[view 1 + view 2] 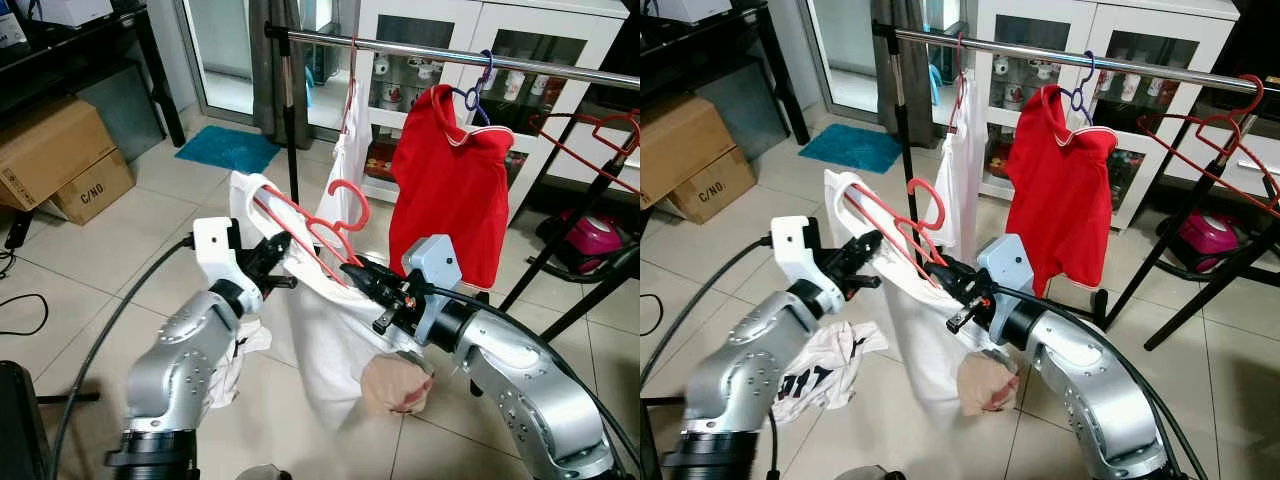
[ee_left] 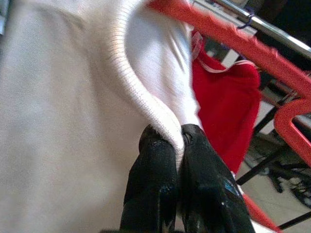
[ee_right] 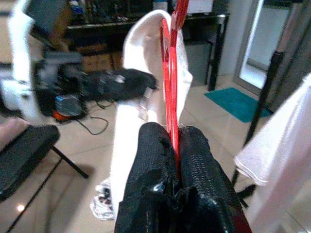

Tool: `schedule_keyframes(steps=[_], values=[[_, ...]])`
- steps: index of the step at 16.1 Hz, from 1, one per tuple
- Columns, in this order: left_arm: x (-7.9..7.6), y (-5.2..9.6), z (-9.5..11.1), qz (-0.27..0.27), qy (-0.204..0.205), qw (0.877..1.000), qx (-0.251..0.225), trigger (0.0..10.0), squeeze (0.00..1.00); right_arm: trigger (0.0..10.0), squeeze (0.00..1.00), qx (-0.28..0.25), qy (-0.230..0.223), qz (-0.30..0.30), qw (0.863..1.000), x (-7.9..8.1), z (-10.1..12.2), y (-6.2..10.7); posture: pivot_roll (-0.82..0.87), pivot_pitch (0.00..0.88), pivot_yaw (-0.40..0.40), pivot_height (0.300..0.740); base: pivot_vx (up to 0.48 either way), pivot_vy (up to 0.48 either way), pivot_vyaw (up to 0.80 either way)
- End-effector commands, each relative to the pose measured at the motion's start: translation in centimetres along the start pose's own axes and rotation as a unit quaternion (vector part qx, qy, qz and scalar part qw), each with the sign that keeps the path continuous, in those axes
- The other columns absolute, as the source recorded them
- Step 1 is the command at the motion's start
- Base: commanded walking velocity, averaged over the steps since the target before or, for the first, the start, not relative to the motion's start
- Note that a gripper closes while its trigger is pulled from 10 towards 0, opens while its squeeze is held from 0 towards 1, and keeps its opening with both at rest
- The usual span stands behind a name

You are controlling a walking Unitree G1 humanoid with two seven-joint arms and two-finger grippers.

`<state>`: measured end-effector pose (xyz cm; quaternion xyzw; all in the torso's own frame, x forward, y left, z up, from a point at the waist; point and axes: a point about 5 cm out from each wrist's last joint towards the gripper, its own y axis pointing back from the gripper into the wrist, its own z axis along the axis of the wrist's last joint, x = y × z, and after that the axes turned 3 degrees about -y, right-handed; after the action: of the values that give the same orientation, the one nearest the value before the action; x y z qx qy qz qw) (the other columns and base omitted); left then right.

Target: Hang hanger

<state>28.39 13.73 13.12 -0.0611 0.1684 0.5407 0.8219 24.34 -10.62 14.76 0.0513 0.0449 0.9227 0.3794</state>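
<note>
Red hanger (image 1: 318,228) clamped in right jaws (image 3: 174,141); left jaws (image 2: 179,137) pinch white shirt (image 1: 325,335) collar.

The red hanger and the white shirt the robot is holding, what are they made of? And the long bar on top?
The red hanger looks like plastic: smooth, slightly glossy, moulded in one colour. The white shirt looks like soft knit cloth, likely cotton; its collar edge shows fine ribbing and it droops in folds. The rail looks like polished metal, silver with bright reflections.
</note>
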Motion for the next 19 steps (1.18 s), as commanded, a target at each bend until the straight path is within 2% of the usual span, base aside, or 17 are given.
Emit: schedule_keyframes(steps=[1, 6, 8, 9, 10, 11, 13, 14, 16, 17, 18, 19], values=[[0.6, 0.4, 0.7, 0.012, -0.009, 1.0, -0.007, 0.0, 0.0, 0.0, 0.0, -0.002, 0.008, -0.01, 1.0, -0.3, 0.2, 0.0, -0.04, 0.0, 0.028, 0.74, 0.0, 0.0, 0.0], [1.6, 0.7, 3.0, 0.02, -0.071, 0.997, -0.004, 0.0, 0.0, 0.0, 0.0, 0.068, 0.089, -0.03, 0.993, -1.5, -0.8, 0.1, -0.04, 0.0, 0.026, 0.74, 0.0, 0.0, 0.0], [1.9, 0.8, 3.8, 0.02, -0.131, 0.991, 0.015, 0.0, 0.0, 0.0, 0.0, 0.119, 0.125, -0.005, 0.985, -1.5, -1.8, 0.6, -0.04, 0.0, 0.03, 0.74, 0.0, 0.0, 0.0], [2.1, 0.8, 4.0, 0.023, -0.144, 0.989, 0.017, 0.0, 0.0, 0.0, 0.0, 0.13, 0.135, 0.002, 0.982, -1.4, -2.0, 0.7, -0.04, 0.0, 0.031, 0.74, 0.0, 0.0, 0.0], [2.9, 0.9, 4.8, 0.041, -0.194, 0.98, 0.029, 0.0, 0.0, 0.0, 0.0, 0.161, 0.158, 0.032, 0.974, -1.3, -2.7, 1.3, -0.04, 0.0, 0.031, 0.74, 0.0, 0.0, 0.0], [3.5, 1.0, 5.1, 0.057, -0.236, 0.969, 0.041, 0.0, 0.0, 0.0, 0.0, 0.172, 0.158, 0.046, 0.971, -1.2, -3.0, 1.6, -0.04, 0.0, 0.033, 0.74, 0.0, 0.0, 0.0], [4.9, 1.3, 6.4, 0.095, -0.277, 0.956, 0.034, 0.0, 0.0, 0.0, 0.0, 0.186, 0.159, 0.071, 0.967, -1.2, -3.3, 2.3, -0.04, 0.0, 0.033, 0.74, 0.0, 0.0, 0.0], [5.8, 1.6, 7.3, 0.117, -0.306, 0.944, 0.03, 0.0, 0.0, 0.0, 0.0, 0.204, 0.154, 0.088, 0.963, -1.3, -3.7, 3.1, -0.04, 0.0, 0.038, 0.74, 0.0, 0.0, 0.0], [7.0, 2.1, 8.8, 0.15, -0.337, 0.929, 0.021, 0.0, 0.0, 0.0, 0.0, 0.231, 0.148, 0.11, 0.955, -1.4, -4.5, 4.2, -0.04, 0.0, 0.039, 0.74, 0.0, 0.0, 0.0], [7.5, 2.3, 9.3, 0.161, -0.353, 0.921, 0.023, 0.0, 0.0, 0.0, 0.0, 0.23, 0.137, 0.113, 0.957, -1.5, -4.5, 4.5, -0.04, 0.0, 0.041, 0.74, 0.0, 0.0, 0.0], [8.3, 2.7, 10.2, 0.18, -0.379, 0.907, 0.026, 0.0, 0.0, 0.0, 0.0, 0.215, 0.11, 0.113, 0.964, -1.7, -4.3, 4.8, -0.04, 0.0, 0.041, 0.74, 0.0, 0.0, 0.0], [9.1, 3.0, 10.6, 0.199, -0.377, 0.904, 0.021, 0.0, 0.0, 0.0, 0.0, 0.186, 0.081, 0.111, 0.973, -1.8, -3.9, 4.9, -0.04, 0.0, 0.046, 0.74, 0.0, 0.0, 0.0]])
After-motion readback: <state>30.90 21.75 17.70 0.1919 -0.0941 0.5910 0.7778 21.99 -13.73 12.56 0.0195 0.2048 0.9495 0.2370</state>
